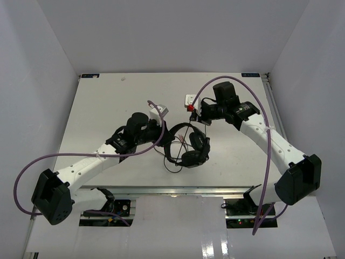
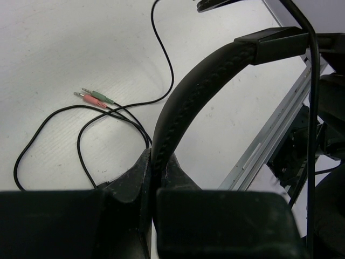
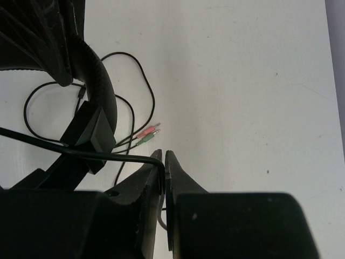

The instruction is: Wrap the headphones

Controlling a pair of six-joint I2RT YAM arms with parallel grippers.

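Left gripper (image 2: 157, 164) first: it's clamped tight on the headband (image 2: 188, 91), with the band wedged between the two fingers and arching away toward 1 o'clock. Out at 10 o'clock from those fingers lie the plugs (image 2: 92, 98), two of them, one pink and one green, side by side on the desk (image 1: 108, 97).

Over to the right gripper (image 3: 163, 162): the fingers are pinched nearly together with the thin black cord (image 3: 124, 155) caught between them. The cord comes in from 9 o'clock, and the same two plugs sit just off the fingertips at 11 o'clock.

The count: one pair of headphones (image 1: 188, 148), one headband, two earcups (image 1: 190, 158), one cord lying in loose loops, two plugs. The headphones are near the middle of the desk, a touch toward 3 o'clock, between the two grippers. The earcups sit close together at the 5 o'clock end, and the band rises toward 11 o'clock.

Two arms are at work. The left one runs from its base at 7 o'clock, low and long, toward 2 o'clock, with its wrist at the headband. The right one climbs from its base at 4 o'clock toward 11 o'clock, then folds at the wrist to point back at 8 o'clock, above the headphones.

Two purple cables (image 1: 268, 151) trail along, one per arm.
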